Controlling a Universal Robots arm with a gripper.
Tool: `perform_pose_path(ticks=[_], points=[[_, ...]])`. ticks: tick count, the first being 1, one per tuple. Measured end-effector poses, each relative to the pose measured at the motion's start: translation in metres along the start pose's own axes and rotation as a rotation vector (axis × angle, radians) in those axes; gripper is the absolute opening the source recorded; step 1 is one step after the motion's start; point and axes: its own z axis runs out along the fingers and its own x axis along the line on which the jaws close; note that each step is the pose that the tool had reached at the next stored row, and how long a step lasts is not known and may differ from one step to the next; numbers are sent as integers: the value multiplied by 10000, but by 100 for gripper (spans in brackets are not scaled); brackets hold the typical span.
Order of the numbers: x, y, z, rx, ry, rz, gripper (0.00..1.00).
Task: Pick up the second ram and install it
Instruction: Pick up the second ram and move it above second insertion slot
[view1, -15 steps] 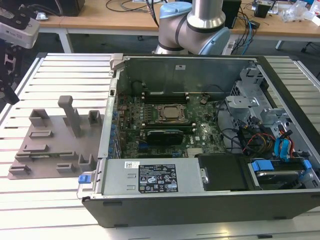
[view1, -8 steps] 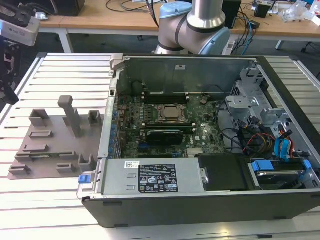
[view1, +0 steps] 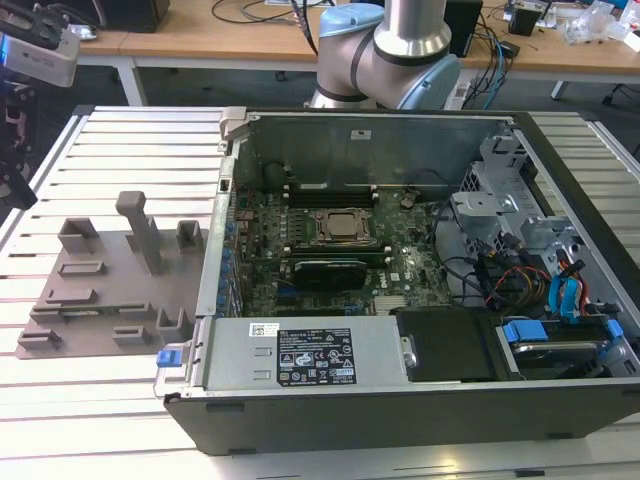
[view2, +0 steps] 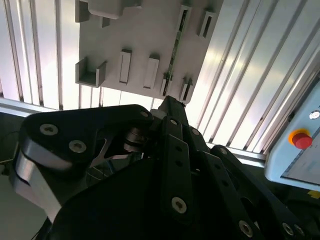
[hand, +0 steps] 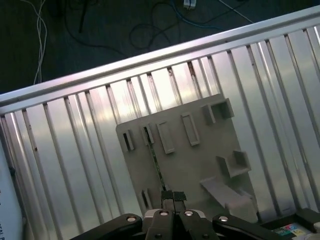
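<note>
Above the grey tray (hand: 200, 165) on the bench (hand: 75, 150), the end effector (hand: 173, 196) is seen empty, its tips drawn together, while the second ram (view2: 176, 45) stands on edge in a tray slot. Unless the tips are parted and squared to so thin a stick, it could be struck, tilted or pinched off-centre.

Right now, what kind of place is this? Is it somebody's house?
Probably not a house: it looks like a robot lab or workshop. A robot arm stands beyond an open computer case on a metal slatted table, and desks strewn with cables run along the back.
</note>
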Motion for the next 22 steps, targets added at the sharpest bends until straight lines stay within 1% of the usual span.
perform_pose_path(ticks=[4,10,14,15,22], points=[[0,0,0,-12,21,-484,10],[0,0,0,-21,38,-847,10],[0,0,0,-28,52,-1158,10],[0,0,0,-31,59,-1305,10],[0,0,0,-43,79,-1758,10]])
